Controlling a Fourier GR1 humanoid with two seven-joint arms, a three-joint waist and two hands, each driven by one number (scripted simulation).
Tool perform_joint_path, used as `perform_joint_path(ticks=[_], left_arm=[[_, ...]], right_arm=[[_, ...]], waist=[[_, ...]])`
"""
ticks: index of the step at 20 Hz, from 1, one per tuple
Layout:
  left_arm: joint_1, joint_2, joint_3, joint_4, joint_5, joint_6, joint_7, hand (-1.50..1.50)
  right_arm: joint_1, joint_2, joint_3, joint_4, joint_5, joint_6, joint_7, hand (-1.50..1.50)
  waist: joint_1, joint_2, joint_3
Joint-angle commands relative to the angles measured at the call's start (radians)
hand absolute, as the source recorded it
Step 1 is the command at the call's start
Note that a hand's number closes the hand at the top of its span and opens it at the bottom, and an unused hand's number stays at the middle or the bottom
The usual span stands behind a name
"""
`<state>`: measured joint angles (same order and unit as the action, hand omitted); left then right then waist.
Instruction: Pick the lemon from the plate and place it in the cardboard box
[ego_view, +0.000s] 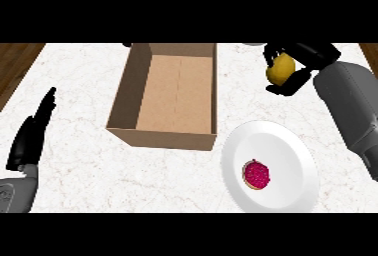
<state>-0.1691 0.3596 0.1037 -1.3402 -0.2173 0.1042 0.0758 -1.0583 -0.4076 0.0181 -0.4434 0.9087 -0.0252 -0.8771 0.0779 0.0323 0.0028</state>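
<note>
While the right hand (295, 62) curled its fingers (286, 89) around the lemon (280, 69) at two o'clock, right of the cardboard box (171, 95), the left hand (31, 135) rested open at nine o'clock; the plate (289, 150) at five o'clock held a red tart (257, 174).

You see a white marbled worktop (81, 160) with brown wooden floor (18, 57) past its far corners, and a small round red-topped tart (257, 174) near its front right.

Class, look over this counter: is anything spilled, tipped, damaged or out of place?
Nothing stands out. The cardboard box sits upright and open, the plate lies flat with a red tart on it, and the right hand holds the lemon.
</note>
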Motion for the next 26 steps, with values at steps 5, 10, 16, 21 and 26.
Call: perform_joint_path(ticks=[5,10,16,21,26], left_arm=[[0.002,0.005,0.023,0.044,-0.004,0.009,-0.04,0.0],[0.024,0.012,0.025,0.029,0.001,-0.015,-0.02,0.0],[-0.001,-0.006,0.02,0.006,-0.009,0.003,0.013,0.0],[0.004,-0.003,0.019,0.031,-0.027,0.006,-0.01,0.0],[0.019,-0.005,0.011,0.002,-0.012,-0.027,-0.011,0.0]], right_arm=[[-0.169,0.047,-0.073,0.104,-0.071,0.025,-0.162,1.5],[-0.235,0.154,-0.087,0.141,-0.105,0.098,-0.117,1.5],[-0.358,0.276,-0.123,0.209,-0.151,0.178,0.041,1.5],[-0.406,0.342,-0.158,0.249,-0.181,0.188,0.142,1.5],[-0.488,0.404,-0.176,0.276,-0.209,0.207,0.255,1.5]], waist=[[-0.01,-0.008,-0.002],[-0.031,-0.019,-0.003],[-0.026,-0.018,-0.003],[-0.027,-0.015,-0.004],[-0.01,-0.016,-0.004]])
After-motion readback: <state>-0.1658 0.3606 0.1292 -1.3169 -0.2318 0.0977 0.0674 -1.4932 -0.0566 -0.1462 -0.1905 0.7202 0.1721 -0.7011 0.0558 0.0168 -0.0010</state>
